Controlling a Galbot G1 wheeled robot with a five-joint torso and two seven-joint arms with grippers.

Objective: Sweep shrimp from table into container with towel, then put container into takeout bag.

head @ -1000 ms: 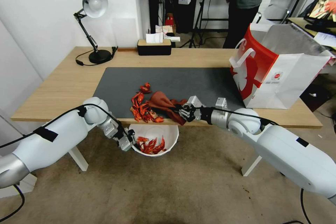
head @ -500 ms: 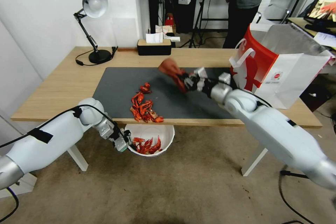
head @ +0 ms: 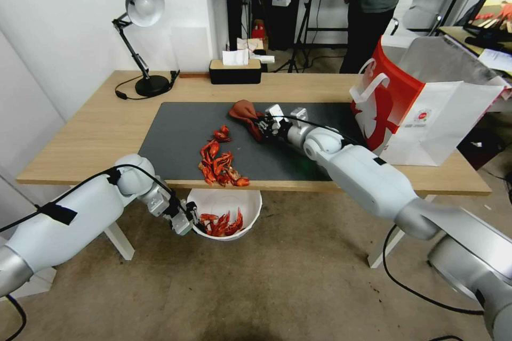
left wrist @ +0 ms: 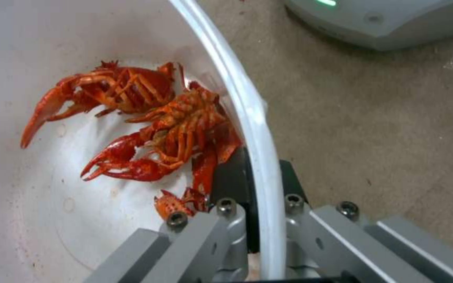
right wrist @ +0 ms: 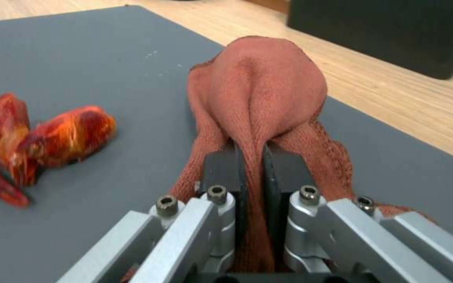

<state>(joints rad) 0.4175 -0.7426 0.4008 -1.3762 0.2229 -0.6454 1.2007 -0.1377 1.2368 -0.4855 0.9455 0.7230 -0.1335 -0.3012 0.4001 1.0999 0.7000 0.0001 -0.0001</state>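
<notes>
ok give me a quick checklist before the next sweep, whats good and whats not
1. Right claw shut on the towel: ok.
2. Towel behind the shrimp, on their far side from the table edge: ok.
3. Left claw clamped on the container rim: ok.
4. Container below the table edge under the heap: ok.
5. Shrimp cleared off the table: not ok, a heap remains and some lie in the container.
6. Bag open and upright: ok.

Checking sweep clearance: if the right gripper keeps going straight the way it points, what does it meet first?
Likely nothing soon: the right gripper, shut on the rust-red cloth towel, points across bare dark grey mat; the red-orange shrimp lie beside that line. Depth is unclear.
</notes>
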